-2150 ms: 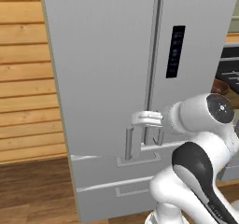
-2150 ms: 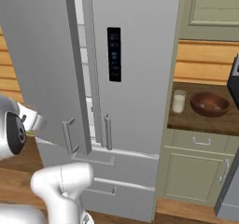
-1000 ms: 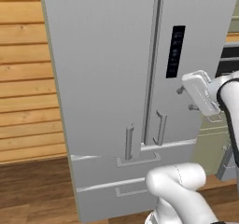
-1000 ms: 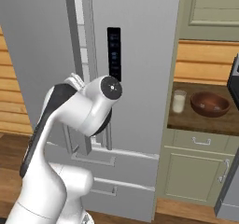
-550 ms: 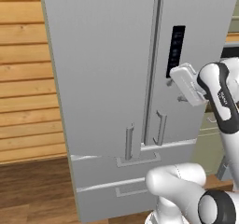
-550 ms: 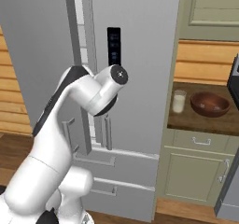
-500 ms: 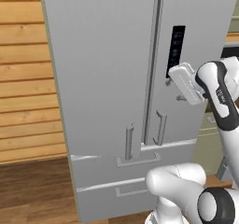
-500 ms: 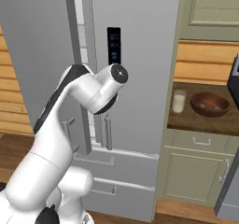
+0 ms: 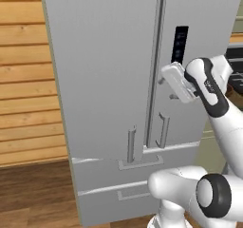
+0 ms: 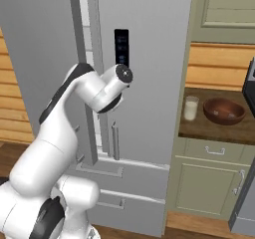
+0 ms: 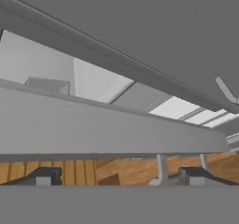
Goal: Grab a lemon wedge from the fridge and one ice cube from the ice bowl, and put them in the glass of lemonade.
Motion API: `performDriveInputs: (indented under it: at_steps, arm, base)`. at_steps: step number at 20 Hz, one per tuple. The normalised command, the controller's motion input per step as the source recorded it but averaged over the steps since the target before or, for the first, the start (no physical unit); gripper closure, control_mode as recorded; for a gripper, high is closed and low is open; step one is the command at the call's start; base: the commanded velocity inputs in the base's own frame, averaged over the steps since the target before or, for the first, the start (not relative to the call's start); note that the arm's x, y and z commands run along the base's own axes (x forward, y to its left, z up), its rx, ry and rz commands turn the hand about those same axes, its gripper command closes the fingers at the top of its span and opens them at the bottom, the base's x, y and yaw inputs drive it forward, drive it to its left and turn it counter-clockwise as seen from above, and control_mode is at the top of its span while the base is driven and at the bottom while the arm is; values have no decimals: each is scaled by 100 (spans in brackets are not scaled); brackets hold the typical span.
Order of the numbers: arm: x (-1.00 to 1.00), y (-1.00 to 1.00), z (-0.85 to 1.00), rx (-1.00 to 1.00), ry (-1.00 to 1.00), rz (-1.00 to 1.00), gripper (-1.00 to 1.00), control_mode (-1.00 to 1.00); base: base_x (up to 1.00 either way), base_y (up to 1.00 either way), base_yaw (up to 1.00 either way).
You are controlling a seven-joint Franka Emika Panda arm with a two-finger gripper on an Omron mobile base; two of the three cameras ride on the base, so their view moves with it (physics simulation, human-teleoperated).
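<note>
Fingers (image 11: 45,175) spread wide and empty, their two dark tips rising at the bottom of the hand view before the gap between the doors of the fridge (image 9: 104,70). A second earlier the hand was lower, at the bar handles; it has since risen to the level of the black display panel (image 10: 121,46) and turned toward the seam. The left door stands slightly ajar, and through the opening the hand view shows pale shelves; no lemon wedge can be made out there. On the worktop (image 10: 219,128) to the right, well apart from the arm, the glass of lemonade (image 10: 191,108) stands just beside the ice bowl (image 10: 223,111). Judged from this, the door must still be swung wider before the wedge can be reached.
</note>
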Motion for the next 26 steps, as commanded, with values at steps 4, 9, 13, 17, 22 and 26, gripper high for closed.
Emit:
performDriveInputs:
  at_steps: [4,9,13,17,22,26]
  arm:
    - [34,0,-5,0,0,0,-100,-100]
    - [27,5,-5,0,0,0,-100,-100]
    - [27,11,-1,0,-3,-1,-100,-100]
    - [17,9,0,1,-13,-4,-100,-100]
    - [11,22,0,0,-11,-4,-100,-100]
    - [1,48,-3,0,-10,-2,-100,-100]
  base:
    - [0,0,0]
    - [0,0,0]
    - [0,0,0]
    - [0,0,0]
    - [0,0,0]
    - [0,0,0]
